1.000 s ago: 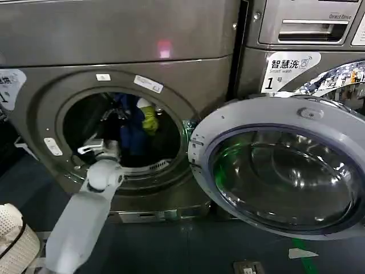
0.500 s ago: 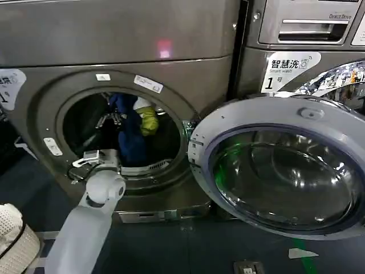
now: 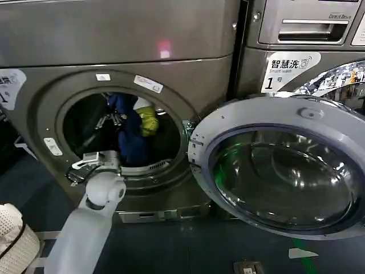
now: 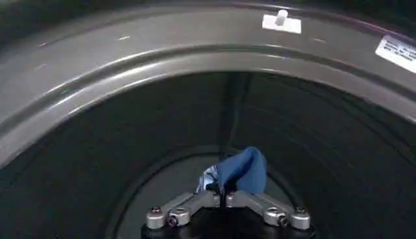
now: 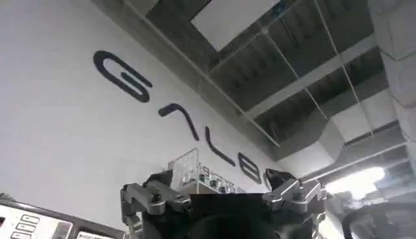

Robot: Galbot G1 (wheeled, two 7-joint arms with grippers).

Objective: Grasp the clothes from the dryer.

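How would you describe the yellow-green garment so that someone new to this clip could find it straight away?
Start at the bronze-grey dryer whose round glass door hangs open to the right, and look into its dark drum. The left gripper holds up a bundle of clothes there. The yellow-green garment is on the bundle's right side, far brighter than the navy garment beside it.

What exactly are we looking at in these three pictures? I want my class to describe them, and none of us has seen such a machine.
A two-armed robot is emptying a dryer. The head view looks down at the round opening, with the glass door swung open to the right. The white left arm reaches into the drum, where the left gripper is shut on the clothes, blue and yellow-green, lifted off the drum floor. The left wrist view looks along that gripper, blue cloth pinched between its fingers. The right wrist view points up at a wall and ceiling; the right gripper is open and idle.
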